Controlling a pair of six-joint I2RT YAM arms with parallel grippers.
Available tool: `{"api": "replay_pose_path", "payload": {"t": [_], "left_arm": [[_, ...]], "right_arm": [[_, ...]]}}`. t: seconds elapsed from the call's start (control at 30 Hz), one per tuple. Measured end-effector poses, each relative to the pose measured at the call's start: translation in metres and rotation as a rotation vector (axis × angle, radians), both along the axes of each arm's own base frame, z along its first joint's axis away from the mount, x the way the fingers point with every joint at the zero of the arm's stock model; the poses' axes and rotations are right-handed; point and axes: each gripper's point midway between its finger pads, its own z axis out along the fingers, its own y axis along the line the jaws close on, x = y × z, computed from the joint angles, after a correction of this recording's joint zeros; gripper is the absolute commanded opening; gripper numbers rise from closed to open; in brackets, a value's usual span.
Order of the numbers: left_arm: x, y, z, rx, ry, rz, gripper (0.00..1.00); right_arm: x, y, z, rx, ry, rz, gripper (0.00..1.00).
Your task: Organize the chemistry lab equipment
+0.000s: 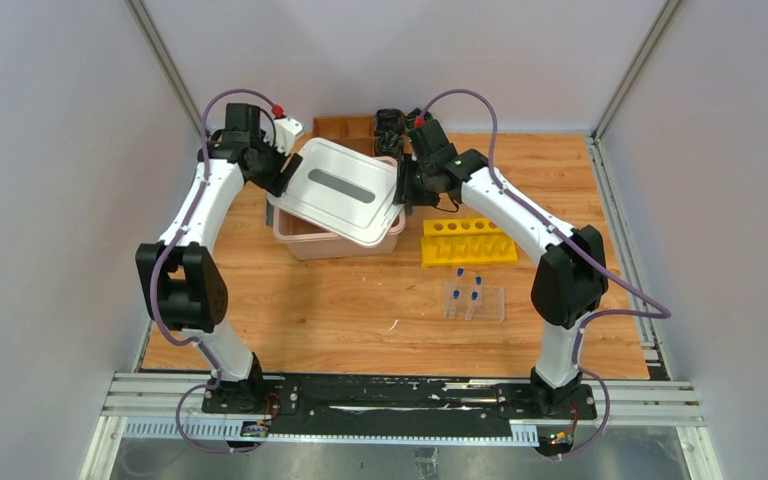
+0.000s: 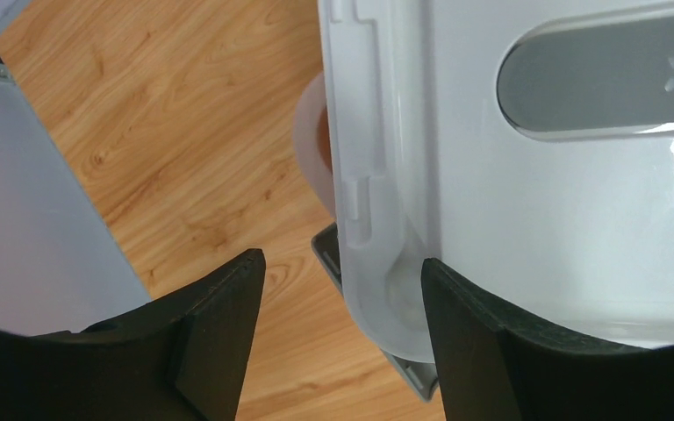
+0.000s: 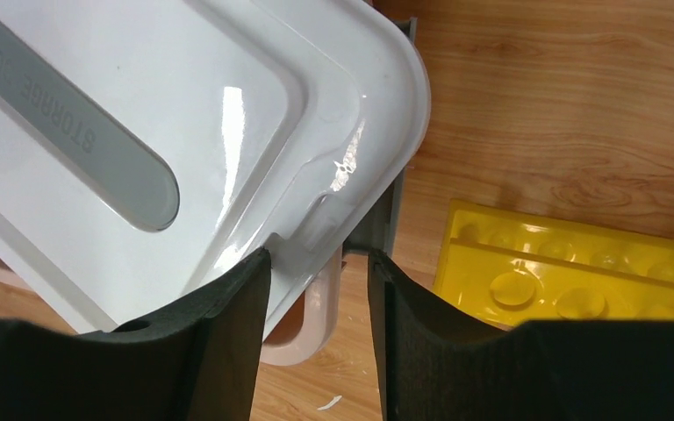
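Four small clear tubes with blue caps (image 1: 472, 290) stand in a clear rack (image 1: 488, 308) right of centre. A white lid (image 1: 345, 190) lies tilted on a pink bin (image 1: 305, 240). My left gripper (image 1: 285, 175) is open at the lid's left corner. In the left wrist view the lid (image 2: 562, 219) reaches in beside the right finger (image 2: 465, 342), and the left finger (image 2: 219, 333) stands apart over bare wood. My right gripper (image 1: 407, 190) is open around the lid's right rim (image 3: 316, 219). The bin's pink handle (image 3: 316, 324) shows between its fingers. The bin's inside is hidden.
A yellow tube rack (image 1: 468, 242) lies right of the bin, close to my right gripper, and shows in the right wrist view (image 3: 562, 272). A wooden compartment box (image 1: 345, 127) stands behind the bin at the back wall. A grey latch (image 2: 412, 373) hangs under the lid's corner.
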Motion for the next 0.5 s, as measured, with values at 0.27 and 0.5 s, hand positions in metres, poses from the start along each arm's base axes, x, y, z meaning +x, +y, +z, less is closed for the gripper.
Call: {"api": "replay_pose_path", "payload": {"t": [0.27, 0.5], "left_arm": [[-0.024, -0.001, -0.002, 0.016, 0.006, -0.051, 0.71], [-0.040, -0.001, -0.003, 0.014, 0.005, -0.073, 0.71]], "right_arm": [[0.014, -0.002, 0.002, -0.044, -0.054, 0.002, 0.46], [0.033, 0.002, 0.005, -0.095, -0.098, 0.046, 0.47]]}}
